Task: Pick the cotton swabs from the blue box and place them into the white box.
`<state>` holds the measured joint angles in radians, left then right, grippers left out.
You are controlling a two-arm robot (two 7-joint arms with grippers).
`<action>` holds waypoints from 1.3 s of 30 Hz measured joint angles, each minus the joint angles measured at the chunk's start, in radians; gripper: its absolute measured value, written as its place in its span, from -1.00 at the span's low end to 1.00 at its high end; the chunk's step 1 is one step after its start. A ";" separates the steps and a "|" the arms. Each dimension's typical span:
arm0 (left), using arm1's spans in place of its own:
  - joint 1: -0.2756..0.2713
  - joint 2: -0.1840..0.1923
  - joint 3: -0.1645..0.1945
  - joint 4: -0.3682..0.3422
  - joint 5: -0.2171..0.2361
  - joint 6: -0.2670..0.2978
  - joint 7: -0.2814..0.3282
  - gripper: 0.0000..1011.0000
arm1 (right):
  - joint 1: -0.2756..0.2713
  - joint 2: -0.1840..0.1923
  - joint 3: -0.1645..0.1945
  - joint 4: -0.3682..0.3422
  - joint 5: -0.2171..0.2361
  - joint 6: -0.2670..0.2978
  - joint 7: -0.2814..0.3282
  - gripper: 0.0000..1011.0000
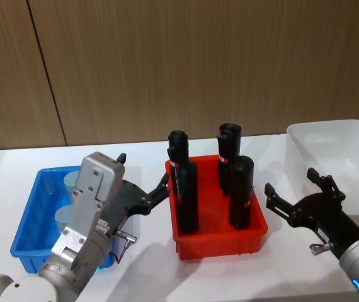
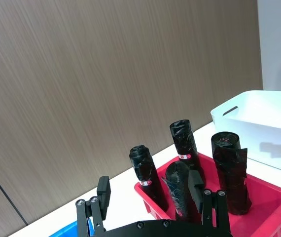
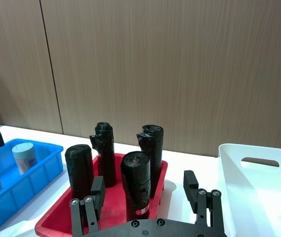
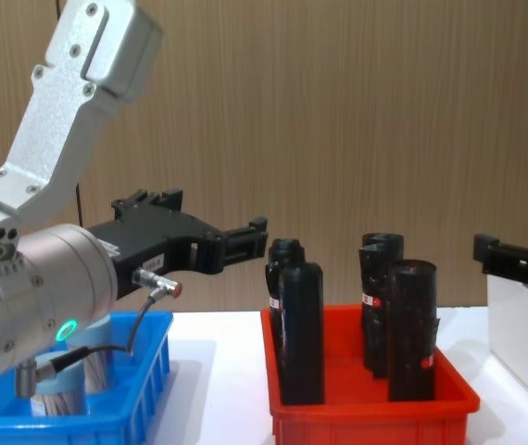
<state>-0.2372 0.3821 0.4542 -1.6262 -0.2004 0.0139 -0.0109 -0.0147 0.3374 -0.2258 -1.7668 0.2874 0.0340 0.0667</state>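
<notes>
Head view: left gripper [image 1: 143, 168] level, agape, by blue box [image 1: 29, 217]; right gripper [image 1: 291, 181] agape.

L gripper [image 1: 143, 172] & R gripper [image 1: 290, 182] both held up, level, pointing fwd; jaws spread wide.

A red bin [image 1: 220, 244] of tall black plastic bag rolls (much taller than its walls) stands between the blue box [image 1: 29, 217] and the white box [image 1: 330, 141], blocking any low, straight way across. The left end effector [image 1: 143, 170], spread open, hangs over the blue box's right side beside the nearest roll; the right end effector [image 1: 291, 182], also spread, sits in the gap between red bin and white box. Bare tabletop [image 1: 154, 277] lies in front of the bins.
</notes>
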 joint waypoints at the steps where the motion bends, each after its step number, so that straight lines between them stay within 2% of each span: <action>1: 0.000 0.000 0.000 0.000 0.000 0.000 0.000 0.98 | 0.000 0.000 0.000 0.000 0.000 0.000 0.000 0.98; 39: 0.000 0.000 0.000 0.000 0.000 0.000 0.000 0.98 | 0.000 0.000 0.000 0.000 0.000 0.000 0.000 0.98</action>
<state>-0.2372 0.3821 0.4542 -1.6262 -0.2004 0.0139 -0.0109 -0.0146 0.3375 -0.2258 -1.7668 0.2874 0.0340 0.0668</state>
